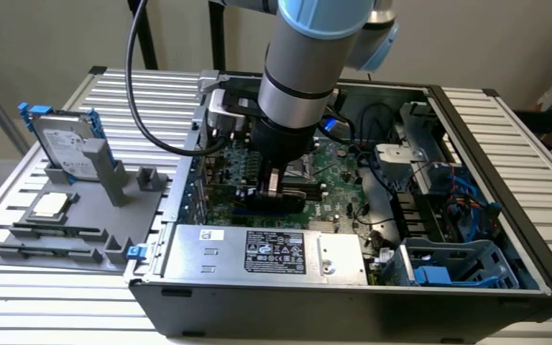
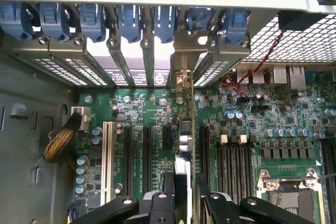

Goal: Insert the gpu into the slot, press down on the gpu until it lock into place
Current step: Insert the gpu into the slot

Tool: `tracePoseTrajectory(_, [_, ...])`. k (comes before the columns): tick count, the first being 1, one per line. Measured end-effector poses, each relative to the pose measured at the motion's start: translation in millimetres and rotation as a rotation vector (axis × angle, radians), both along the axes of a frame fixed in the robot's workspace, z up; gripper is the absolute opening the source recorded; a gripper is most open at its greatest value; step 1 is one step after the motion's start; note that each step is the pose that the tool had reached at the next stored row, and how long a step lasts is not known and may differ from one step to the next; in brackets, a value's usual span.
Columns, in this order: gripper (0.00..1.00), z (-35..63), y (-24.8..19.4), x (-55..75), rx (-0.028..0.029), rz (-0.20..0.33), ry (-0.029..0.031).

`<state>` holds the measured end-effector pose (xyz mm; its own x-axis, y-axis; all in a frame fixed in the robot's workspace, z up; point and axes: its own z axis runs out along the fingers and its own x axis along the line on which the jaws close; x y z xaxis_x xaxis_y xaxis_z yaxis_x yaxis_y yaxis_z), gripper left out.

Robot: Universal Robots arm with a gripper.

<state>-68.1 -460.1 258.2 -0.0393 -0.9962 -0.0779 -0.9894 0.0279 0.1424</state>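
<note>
On the exterior view's left, a grey holder [image 1: 84, 215] sits on the slatted table [image 1: 506, 144]. It carries an upright hard drive [image 1: 65, 144], a square chip [image 1: 49, 206] and memory sticks [image 1: 54, 231] lying flat. To its right stands an open computer case [image 1: 353, 295]. Inside, a silver power supply [image 1: 267, 251] lies against the near wall, the green motherboard [image 1: 338, 180] is behind it, and a blue drive cage [image 1: 448, 266] fills the near corner on the exterior view's right.

The pincer [image 1: 278, 192] reaches down into the case, partly closed on the black card [image 1: 290, 201], with one finger pressed to each face. In the wrist view the card [image 2: 185, 140] stands on edge between the fingers [image 2: 157, 205], and its metal end reaches the rear wall of the case. A blue slot [image 1: 247, 213] shows just under the card's lower edge. Whether the card is fully seated in it cannot be told.
</note>
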Motion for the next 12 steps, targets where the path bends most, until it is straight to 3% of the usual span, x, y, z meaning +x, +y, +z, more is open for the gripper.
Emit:
tracePoseTrajectory(3, [0.26,0.1,0.0,0.1,-0.0002,0.000,0.0035])
tracePoseTrajectory(12, [0.26,0.0,0.0,1.0,-0.0004,0.000,0.0049])
